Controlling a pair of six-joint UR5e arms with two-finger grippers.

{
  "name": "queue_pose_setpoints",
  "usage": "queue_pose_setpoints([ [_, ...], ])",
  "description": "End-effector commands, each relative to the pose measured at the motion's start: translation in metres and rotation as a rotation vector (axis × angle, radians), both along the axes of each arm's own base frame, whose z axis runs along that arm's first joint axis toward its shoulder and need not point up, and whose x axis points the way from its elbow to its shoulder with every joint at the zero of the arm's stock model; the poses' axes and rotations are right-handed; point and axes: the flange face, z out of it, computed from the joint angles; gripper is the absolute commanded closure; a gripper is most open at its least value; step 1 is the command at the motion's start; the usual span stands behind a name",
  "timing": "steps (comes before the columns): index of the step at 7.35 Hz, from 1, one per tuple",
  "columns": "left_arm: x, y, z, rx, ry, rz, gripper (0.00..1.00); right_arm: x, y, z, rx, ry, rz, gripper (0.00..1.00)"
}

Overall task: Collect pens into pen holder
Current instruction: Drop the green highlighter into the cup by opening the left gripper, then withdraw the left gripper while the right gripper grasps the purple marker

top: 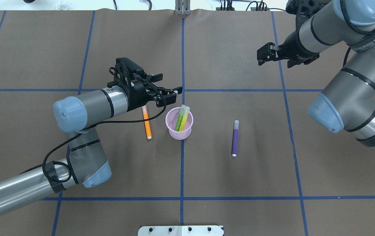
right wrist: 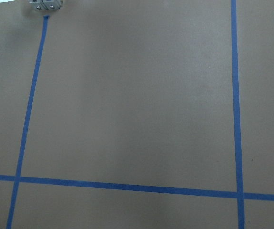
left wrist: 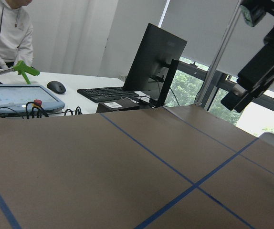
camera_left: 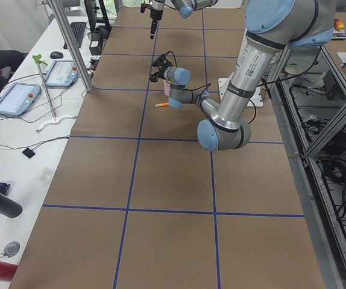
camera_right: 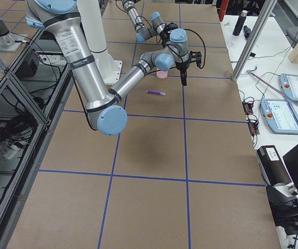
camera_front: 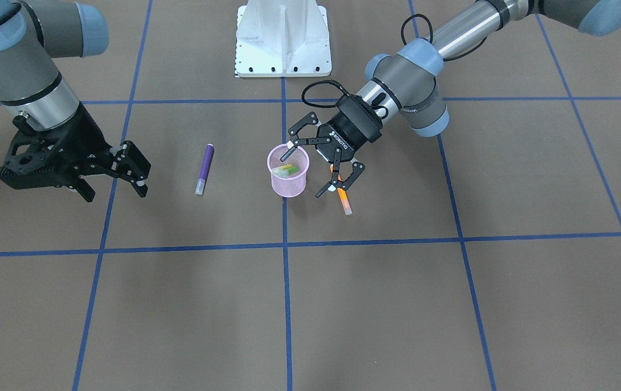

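Observation:
The pink mesh pen holder (camera_front: 288, 185) (top: 178, 132) stands upright mid-table with a green pen (top: 178, 120) and a yellow-green pen (top: 184, 118) inside. An orange pen (camera_front: 344, 200) (top: 146, 124) lies flat beside the holder on my left arm's side. A purple pen (camera_front: 205, 168) (top: 235, 138) lies flat on the other side. My left gripper (camera_front: 303, 175) (top: 170, 84) is open and empty, hovering between the holder's rim and the orange pen. My right gripper (camera_front: 117, 191) (top: 266, 54) is open and empty, well away from the purple pen.
The robot's white base plate (camera_front: 283, 38) (top: 180, 230) sits at the table's near edge. Blue tape lines grid the brown table (camera_front: 375, 304). A desk with tablets (camera_left: 16, 99) and a monitor runs along the far side, with an aluminium post (camera_right: 253, 39).

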Motion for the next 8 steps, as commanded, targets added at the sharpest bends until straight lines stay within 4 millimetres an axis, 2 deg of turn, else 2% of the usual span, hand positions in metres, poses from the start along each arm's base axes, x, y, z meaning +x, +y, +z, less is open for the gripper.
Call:
queue_pose_setpoints([
  [1, -0.062, -0.056, 0.016, -0.165, -0.221, 0.15, 0.0, -0.033, 0.017, 0.012, -0.049, 0.048, -0.004, 0.02],
  [2, -0.124, -0.09, 0.011, -0.264, -0.285, 0.229, 0.0, -0.062, 0.033, 0.016, -0.079, 0.066, 0.017, 0.02],
  [3, -0.178, -0.11, 0.007, -0.33, -0.292, 0.262, 0.0, -0.087, 0.05, 0.018, -0.103, 0.072, 0.02, 0.02],
  [4, -0.214, -0.111, 0.035, -0.345, -0.309, 0.264, 0.0, -0.109, 0.065, 0.021, -0.116, 0.082, 0.02, 0.03],
  [5, -0.242, -0.104, 0.068, -0.308, -0.358, 0.267, 0.0, -0.129, 0.079, 0.026, -0.122, 0.098, 0.017, 0.02],
  [6, -0.256, -0.099, 0.074, -0.298, -0.364, 0.254, 0.0, -0.153, 0.09, 0.041, -0.131, 0.129, 0.033, 0.03],
  [7, -0.259, -0.096, 0.074, -0.296, -0.364, 0.252, 0.0, -0.175, 0.105, 0.047, -0.129, 0.149, 0.052, 0.06],
  [8, -0.261, -0.091, 0.073, -0.289, -0.361, 0.251, 0.0, -0.185, 0.117, 0.047, -0.146, 0.146, 0.057, 0.16],
])
